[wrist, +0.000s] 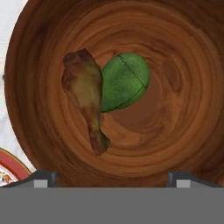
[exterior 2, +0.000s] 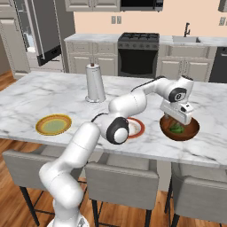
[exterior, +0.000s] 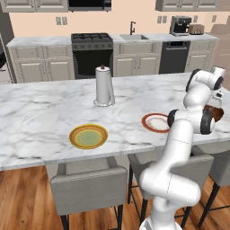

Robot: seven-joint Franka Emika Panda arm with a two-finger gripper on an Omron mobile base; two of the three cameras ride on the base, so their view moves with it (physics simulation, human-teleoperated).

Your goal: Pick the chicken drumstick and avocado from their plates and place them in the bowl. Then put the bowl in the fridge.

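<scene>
We take the bowl (exterior 2: 191,132) as our landmark. It sits on the marble island (exterior: 40,112) near the edge that faces the stools, and we judge this placing handy for the fridge step to come, since the rim is within easy reach of the arm.

The fridge (exterior 2: 42,31) stands far from the bowl, across the kitchen in the back corner; its door looks ajar, though the frame edge cuts it off and we can see only some shelves.

The red-rimmed plate (exterior 2: 138,128) lies just beside the bowl, and the yellow-orange plate (exterior: 88,136) lies well apart from it, in front of the paper-towel roll (exterior: 104,86). Both plates look bare, which fits the food already being in the bowl. In the left base view the arm hides most of the bowl and part of the red-rimmed plate.

The gripper (exterior 2: 179,119) hangs directly above the bowl, pointing down into it. In the hand view its tips stand far apart with nothing between them, so we read it as wide and empty.

Inside the bowl, the chicken drumstick (wrist: 86,94) lies on the floor, and the avocado (wrist: 124,82) rests touching it. In the right base view the gripper covers the drumstick, and only a green patch of avocado shows.
</scene>
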